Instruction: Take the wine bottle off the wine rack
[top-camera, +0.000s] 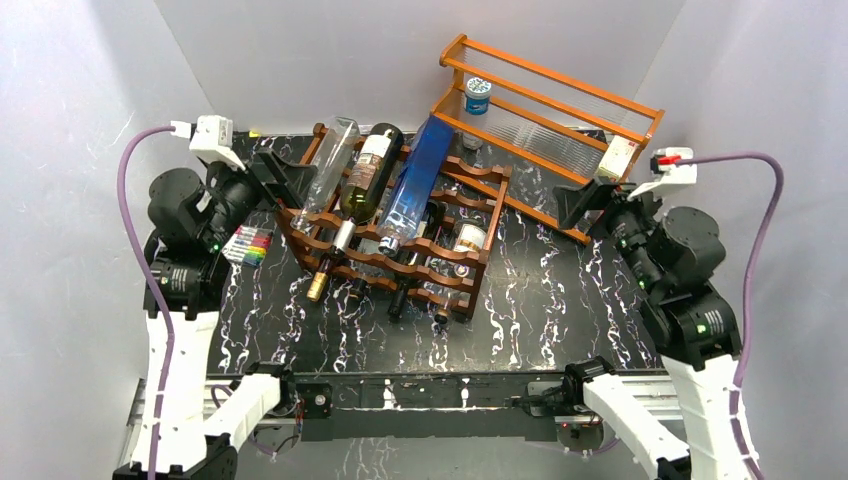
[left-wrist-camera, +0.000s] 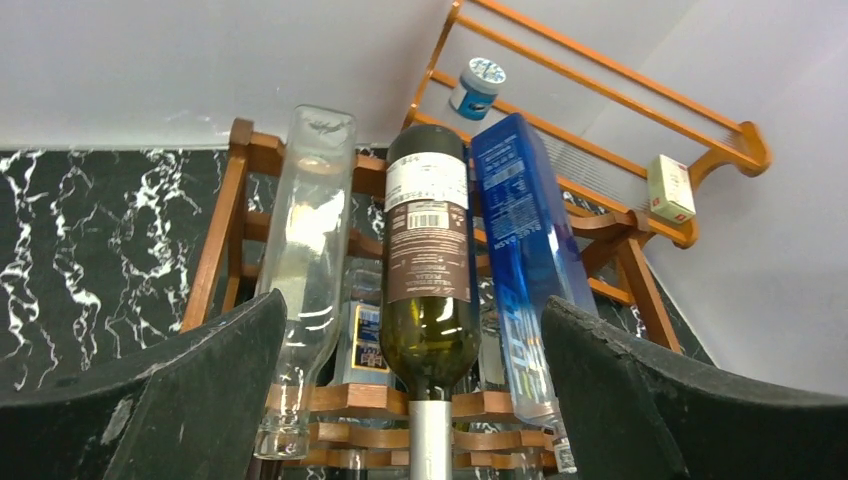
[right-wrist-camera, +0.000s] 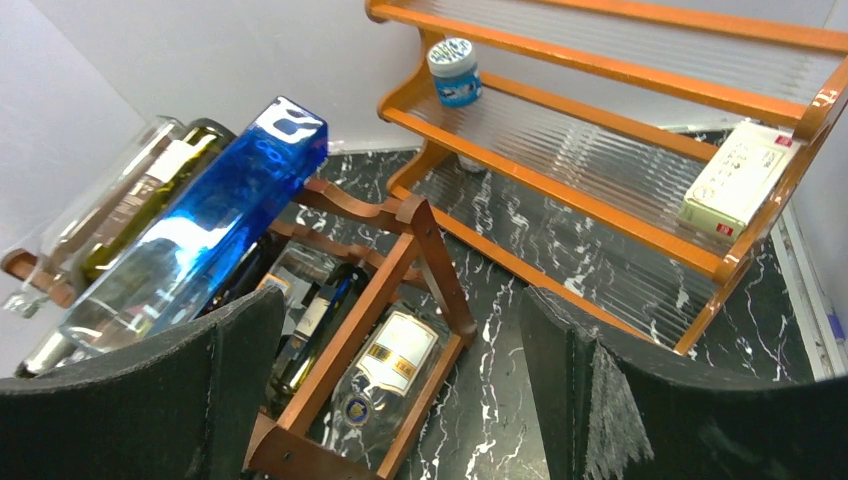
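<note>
The dark reddish-brown wine rack (top-camera: 487, 235) stands mid-table, turned at an angle. On its top tier lie a clear empty bottle (top-camera: 330, 165), a dark green wine bottle (top-camera: 365, 175) with a silver foil neck, and a blue bottle (top-camera: 415, 185). More bottles lie in the lower slots. My left gripper (top-camera: 283, 178) is open just left of the rack; in the left wrist view (left-wrist-camera: 415, 400) the wine bottle (left-wrist-camera: 430, 270) lies between and beyond its fingers. My right gripper (top-camera: 580, 205) is open right of the rack (right-wrist-camera: 345, 335), empty.
A lighter orange shelf (top-camera: 550, 110) with clear ribbed panels stands at the back right, holding a white-lidded blue jar (top-camera: 477, 97) and a white box (top-camera: 618, 158). A pack of coloured markers (top-camera: 248, 245) lies by the left arm. White walls enclose the table.
</note>
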